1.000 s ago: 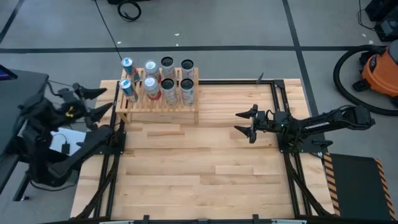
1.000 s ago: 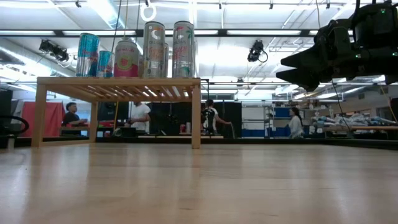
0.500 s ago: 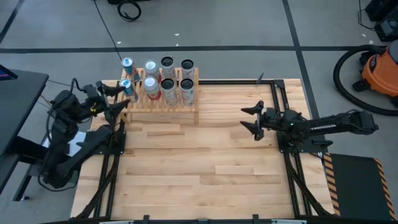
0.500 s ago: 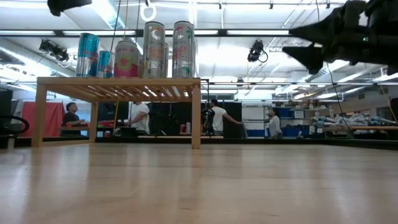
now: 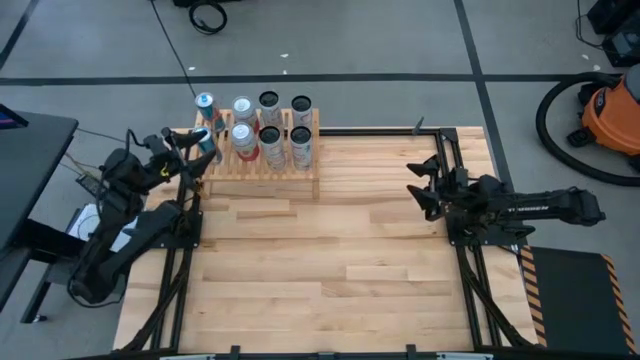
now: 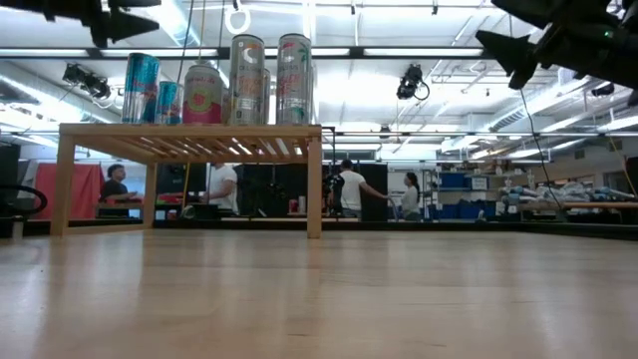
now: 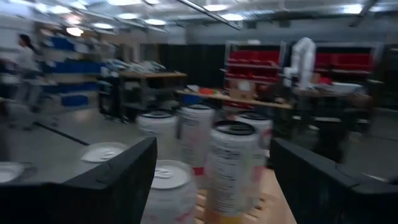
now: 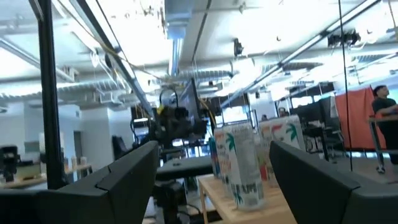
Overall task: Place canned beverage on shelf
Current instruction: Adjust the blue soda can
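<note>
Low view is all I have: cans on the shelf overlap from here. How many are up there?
Observer: Eight cans, standing in two rows of four on the shelf, counted from above.
Operator: I only catch a dark tip at the top left. Where is the left end effector?
Observer: The left end effector is at the shelf's left end, next to the cans there. Its fingers are open with nothing between them.
Operator: And the right one?
Observer: The right end effector hangs over the right side of the table, well clear of the shelf, open and empty.
</note>
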You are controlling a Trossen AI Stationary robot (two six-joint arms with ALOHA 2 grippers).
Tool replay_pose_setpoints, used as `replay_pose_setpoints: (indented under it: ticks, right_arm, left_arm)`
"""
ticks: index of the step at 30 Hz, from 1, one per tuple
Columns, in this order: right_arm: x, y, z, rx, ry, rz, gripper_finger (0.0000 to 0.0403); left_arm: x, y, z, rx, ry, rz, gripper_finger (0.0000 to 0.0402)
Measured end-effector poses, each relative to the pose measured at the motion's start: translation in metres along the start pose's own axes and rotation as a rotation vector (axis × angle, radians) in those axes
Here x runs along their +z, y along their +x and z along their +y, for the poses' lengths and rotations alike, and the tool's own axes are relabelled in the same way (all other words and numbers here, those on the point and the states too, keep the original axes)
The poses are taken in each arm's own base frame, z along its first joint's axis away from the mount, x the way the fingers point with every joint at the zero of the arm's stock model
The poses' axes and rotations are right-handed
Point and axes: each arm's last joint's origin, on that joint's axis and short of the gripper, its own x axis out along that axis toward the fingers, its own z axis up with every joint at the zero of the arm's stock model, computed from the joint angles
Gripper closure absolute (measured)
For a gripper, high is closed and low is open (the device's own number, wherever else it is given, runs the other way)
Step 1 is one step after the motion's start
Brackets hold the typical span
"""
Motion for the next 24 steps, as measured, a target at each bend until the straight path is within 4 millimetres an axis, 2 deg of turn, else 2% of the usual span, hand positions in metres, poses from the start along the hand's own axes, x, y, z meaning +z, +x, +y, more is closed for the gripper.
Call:
replay_pose_setpoints:
  ticks: [6,11,15,24]
  right_arm:
    - [0.007,-0.003,0.001,0.006,0.003,-0.050,0.0085]
    - [0.015,-0.007,0.001,0.012,0.006,-0.113,0.0085]
    - [0.019,-0.009,0.002,0.017,0.008,-0.150,0.0085]
    - [0.027,-0.014,0.002,0.023,0.011,-0.210,0.0085]
  left_arm:
    - [-0.036,0.002,0.009,0.117,0.025,-0.065,0.0088]
    - [-0.086,0.004,0.016,0.140,0.023,-0.069,0.0088]
    - [-0.111,0.005,0.019,0.128,0.003,-0.158,0.0088]
    - [-0.135,0.006,0.023,0.189,0.020,-0.043,0.0088]
